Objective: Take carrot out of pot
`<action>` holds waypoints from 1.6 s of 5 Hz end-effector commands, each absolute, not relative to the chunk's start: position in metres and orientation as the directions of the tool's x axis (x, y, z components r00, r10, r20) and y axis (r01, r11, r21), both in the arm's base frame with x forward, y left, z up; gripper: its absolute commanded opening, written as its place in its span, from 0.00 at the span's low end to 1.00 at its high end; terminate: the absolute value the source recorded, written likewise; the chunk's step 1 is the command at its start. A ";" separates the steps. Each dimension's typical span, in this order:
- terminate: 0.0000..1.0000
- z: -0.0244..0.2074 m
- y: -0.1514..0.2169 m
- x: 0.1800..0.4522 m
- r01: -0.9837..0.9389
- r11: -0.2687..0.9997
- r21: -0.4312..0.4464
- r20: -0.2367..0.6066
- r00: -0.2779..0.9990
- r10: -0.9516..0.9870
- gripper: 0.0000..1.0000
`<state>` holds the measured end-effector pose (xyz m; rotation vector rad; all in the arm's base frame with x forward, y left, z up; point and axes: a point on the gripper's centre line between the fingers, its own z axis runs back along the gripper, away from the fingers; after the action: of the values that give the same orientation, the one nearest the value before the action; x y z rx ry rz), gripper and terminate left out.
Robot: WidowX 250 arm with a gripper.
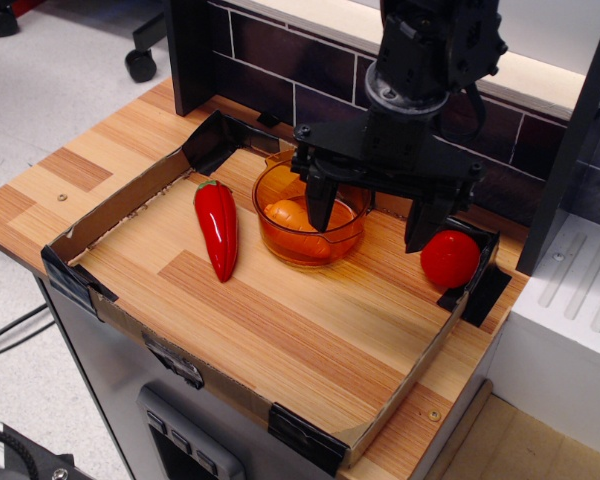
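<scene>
Orange and glossy, the carrot (pixel 292 215) lies in the bottom of the pot (pixel 345 238), towards its left side as we see it, and it has not been lifted. We see the pincer (pixel 370 215) spread wide above it: one finger is held above the pot's rim, just right of the carrot, while the other hangs outside the pot wall, close to the tomato (pixel 450 259). Nothing is pinched between them.

We judge this to be the approach step, with the grasp not yet made. As the fingers stand, the pot wall sits below the gap between them rather than the carrot, so lowering and closing here would catch the rim. We think the next move calls for shifting the pincer left until both fingers are over the pot and straddle the carrot, then lowering, closing, and lifting straight up clear of the wall.

The smooth plastic may slip, so a grip across the thicker middle seems wise. Left of the pincer, the pepper (pixel 216 229) lies on the wooden board (pixel 280 340), well apart from the pot, inside the cardboard fence (pixel 110 205).
</scene>
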<state>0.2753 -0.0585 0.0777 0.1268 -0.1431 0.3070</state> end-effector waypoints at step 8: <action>0.00 0.068 0.021 0.315 -0.977 0.175 -0.121 0.168 0.154 0.974 1.00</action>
<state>0.3158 0.0197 0.0580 0.0455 -0.1860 1.3977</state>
